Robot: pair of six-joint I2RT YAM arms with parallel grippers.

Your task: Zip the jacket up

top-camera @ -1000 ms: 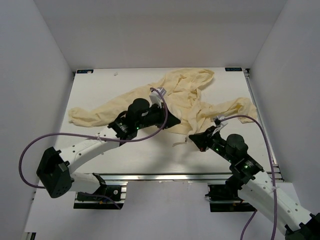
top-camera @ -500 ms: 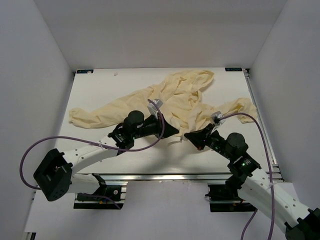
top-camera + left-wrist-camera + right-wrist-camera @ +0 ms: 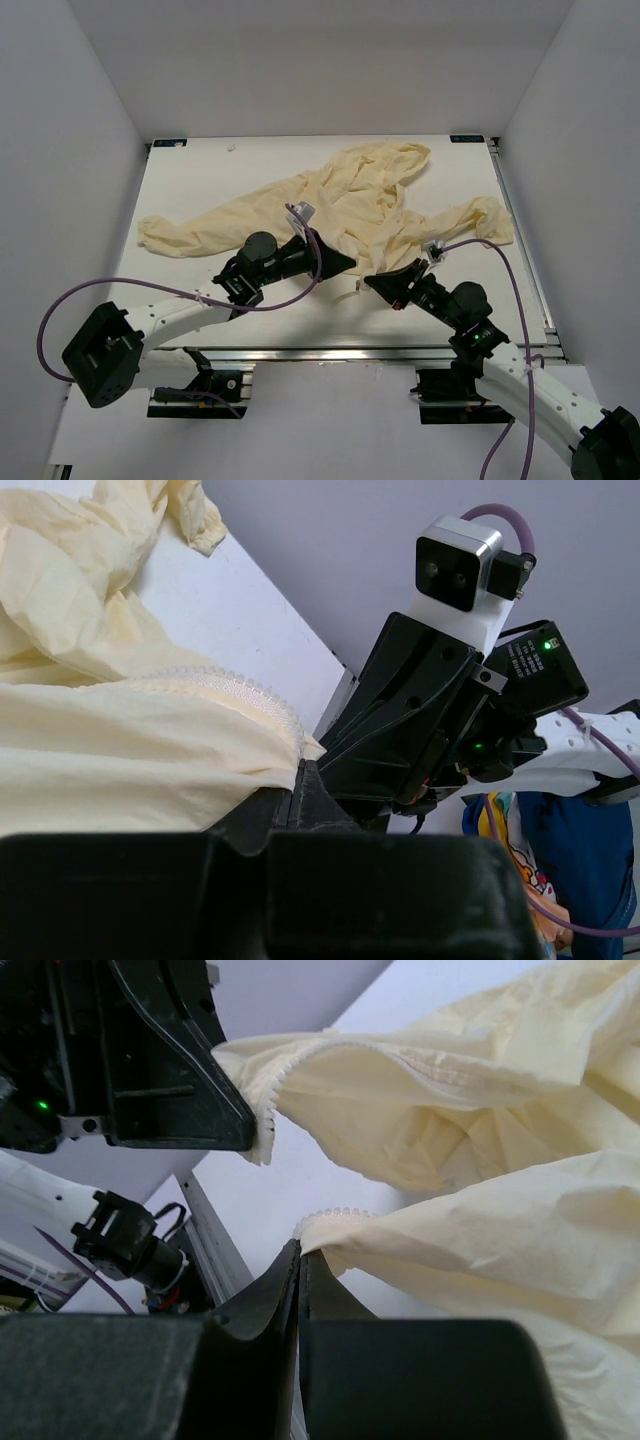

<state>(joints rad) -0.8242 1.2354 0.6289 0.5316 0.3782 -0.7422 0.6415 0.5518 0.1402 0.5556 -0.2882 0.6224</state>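
The jacket (image 3: pixel 370 195) lies crumpled on the white table (image 3: pixel 200 300), mostly toward the far right. One sleeve (image 3: pixel 190 232) trails out flat to the left.

Next along, my left gripper (image 3: pixel 345 265) sits at the garment's near edge. Its wrist camera shows the jaws pinched shut on a corner of the front, with the toothed zipper tape (image 3: pixel 250 695) running right into them. Just beside it, with a gap of bare table between, my right gripper (image 3: pixel 375 282) is likewise clamped on the other front corner, cloth bunching at its tips in the right wrist view. Further right, the other sleeve (image 3: pixel 480 215) drapes toward the table's right edge.

As I read it, the task is barely begun. Each front edge is in hand, but the two bottom ends are apart, no teeth are meshed, and the front is open all the way up. I can't make out the slider or its pull in any view. Left to do: bring the ends together, seat them, and run the slider up.
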